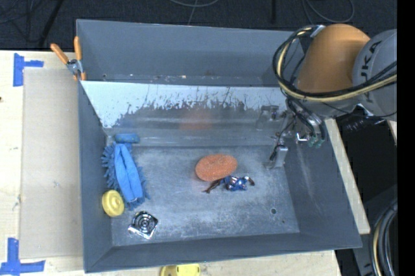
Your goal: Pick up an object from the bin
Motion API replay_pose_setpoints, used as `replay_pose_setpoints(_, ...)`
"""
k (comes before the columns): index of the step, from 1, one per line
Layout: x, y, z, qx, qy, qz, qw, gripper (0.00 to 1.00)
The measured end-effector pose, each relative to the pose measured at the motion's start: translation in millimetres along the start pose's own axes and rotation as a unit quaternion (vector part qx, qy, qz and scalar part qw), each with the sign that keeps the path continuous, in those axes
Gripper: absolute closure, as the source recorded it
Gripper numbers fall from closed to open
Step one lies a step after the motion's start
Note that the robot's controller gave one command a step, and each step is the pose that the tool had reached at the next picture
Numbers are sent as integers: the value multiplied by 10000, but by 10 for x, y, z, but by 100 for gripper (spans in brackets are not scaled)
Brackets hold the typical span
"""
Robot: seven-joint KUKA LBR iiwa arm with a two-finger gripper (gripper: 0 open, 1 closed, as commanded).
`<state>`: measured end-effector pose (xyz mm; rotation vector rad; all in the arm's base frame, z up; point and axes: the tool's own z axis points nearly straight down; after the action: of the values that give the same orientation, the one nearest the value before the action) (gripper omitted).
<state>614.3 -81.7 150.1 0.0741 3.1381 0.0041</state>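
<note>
Orange arm cover (331,57), gripper (280,155) below indistinct

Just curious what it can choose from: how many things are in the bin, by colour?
Blue: 2, fuzzy duster and small toy
Orange: 1, round pad
Yellow: 1, small disc
Silver: 1, shiny piece
Total: 5

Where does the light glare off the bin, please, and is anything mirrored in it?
In the camera view, the bin's back wall glares pale along its upper band; a faint orange smear lower on it mirrors the orange disc on the floor.
</note>
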Motion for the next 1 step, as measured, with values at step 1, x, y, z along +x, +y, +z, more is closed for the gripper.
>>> replay_pose_setpoints(1, 123, 126, 493, 16, -8, 477, 9989, 0)
